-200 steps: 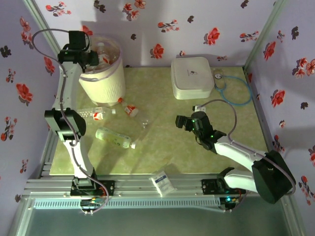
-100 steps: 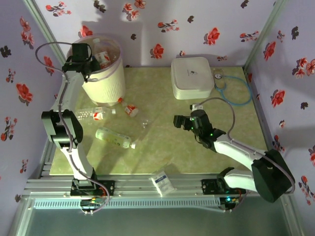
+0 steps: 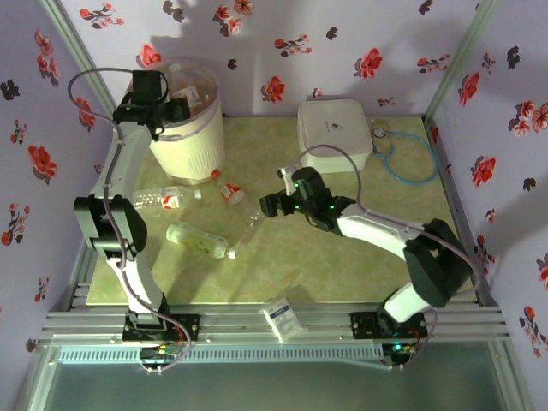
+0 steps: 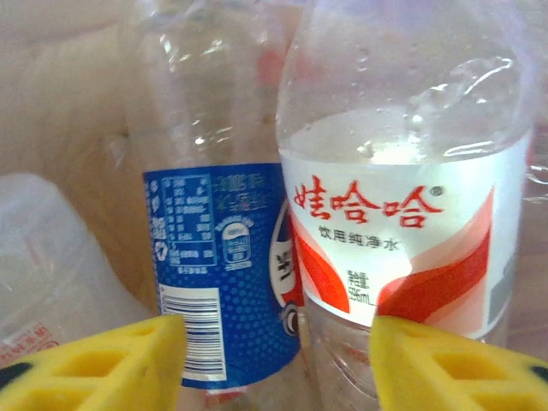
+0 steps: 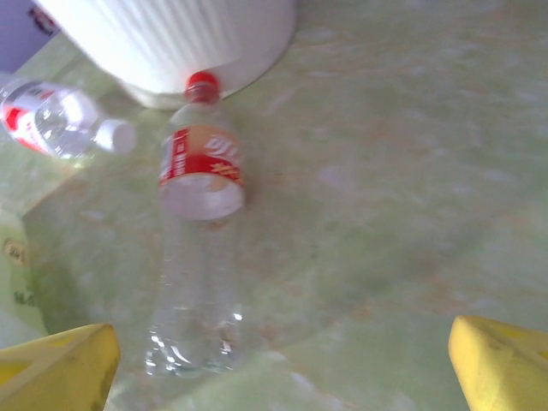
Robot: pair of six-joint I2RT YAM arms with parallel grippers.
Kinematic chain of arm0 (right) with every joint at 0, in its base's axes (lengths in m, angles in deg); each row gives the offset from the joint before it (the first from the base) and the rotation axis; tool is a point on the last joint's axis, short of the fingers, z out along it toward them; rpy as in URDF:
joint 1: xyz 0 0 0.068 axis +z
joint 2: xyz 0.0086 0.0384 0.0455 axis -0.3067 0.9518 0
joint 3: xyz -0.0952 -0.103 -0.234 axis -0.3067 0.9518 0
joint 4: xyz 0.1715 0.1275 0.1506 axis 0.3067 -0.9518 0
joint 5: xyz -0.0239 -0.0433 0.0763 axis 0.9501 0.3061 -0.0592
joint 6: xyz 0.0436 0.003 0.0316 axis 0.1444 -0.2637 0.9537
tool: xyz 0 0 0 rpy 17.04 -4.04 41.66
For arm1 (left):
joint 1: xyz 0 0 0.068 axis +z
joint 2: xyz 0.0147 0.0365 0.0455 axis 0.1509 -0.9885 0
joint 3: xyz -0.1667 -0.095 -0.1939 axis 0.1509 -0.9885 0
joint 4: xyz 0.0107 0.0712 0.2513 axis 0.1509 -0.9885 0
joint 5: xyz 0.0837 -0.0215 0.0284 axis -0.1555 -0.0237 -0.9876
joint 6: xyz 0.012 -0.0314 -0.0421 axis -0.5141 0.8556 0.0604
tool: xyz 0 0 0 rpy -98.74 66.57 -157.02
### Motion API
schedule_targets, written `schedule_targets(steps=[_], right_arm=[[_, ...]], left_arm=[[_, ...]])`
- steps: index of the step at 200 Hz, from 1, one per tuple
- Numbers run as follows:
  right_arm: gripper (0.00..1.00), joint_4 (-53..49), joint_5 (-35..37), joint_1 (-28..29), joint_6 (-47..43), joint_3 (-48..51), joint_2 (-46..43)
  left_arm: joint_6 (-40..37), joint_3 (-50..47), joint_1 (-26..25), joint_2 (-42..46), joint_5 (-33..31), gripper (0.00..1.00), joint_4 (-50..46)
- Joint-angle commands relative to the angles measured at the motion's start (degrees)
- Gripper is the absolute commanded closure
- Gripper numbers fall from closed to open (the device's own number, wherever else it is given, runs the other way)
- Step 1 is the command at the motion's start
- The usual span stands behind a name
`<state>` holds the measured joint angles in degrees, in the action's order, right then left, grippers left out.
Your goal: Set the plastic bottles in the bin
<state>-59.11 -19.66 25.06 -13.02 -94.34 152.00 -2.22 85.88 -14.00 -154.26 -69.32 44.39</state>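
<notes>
- The left gripper (image 3: 177, 109) is held over the rim of the bin (image 3: 190, 141), upper left of the overhead view. Its yellow fingers (image 4: 94, 364) are spread apart and nothing is clamped.
- In the left wrist view, a blue-labelled bottle (image 4: 218, 257) and a red-white-labelled bottle (image 4: 402, 231) are seen side by side just beyond the fingertips.
- The right gripper (image 3: 268, 204) is set low at mid-table, jaws wide apart and empty.
- A clear red-capped bottle (image 5: 201, 248) is laid ahead of it, cap at the bin's base.
- A white-capped bottle (image 5: 56, 120) and a greenish bottle (image 3: 199, 239) are found at the table's left side.
- Bare table (image 3: 342, 257) is seen lower right; a white box (image 3: 334, 134) is at the far edge.
</notes>
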Motion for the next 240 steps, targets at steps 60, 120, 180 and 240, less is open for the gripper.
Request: schedule_targets(steps=[60,120,180,240], right_arm=[[0.01,-0.29,-0.29,4.02,0.0,-11.11,17.55],[0.06,0.19,-1.72,5.5,2.23,-12.55,22.52],[0.27,-1.64,0.22,3.73,1.66,-10.27,18.44],[0.37,-6.06,0.55,-4.31,2.9,0.8,1.38]], left_arm=[[-2.19,-3.19,-1.17,17.69,-2.15,0.07,-2.66],[2.68,-15.73,-7.41,31.36,-1.1,0.01,2.51],[15.49,-40.94,-12.9,43.44,1.63,0.01,13.95],[20.19,-43.65,-24.04,40.41,2.94,0.01,21.02]])
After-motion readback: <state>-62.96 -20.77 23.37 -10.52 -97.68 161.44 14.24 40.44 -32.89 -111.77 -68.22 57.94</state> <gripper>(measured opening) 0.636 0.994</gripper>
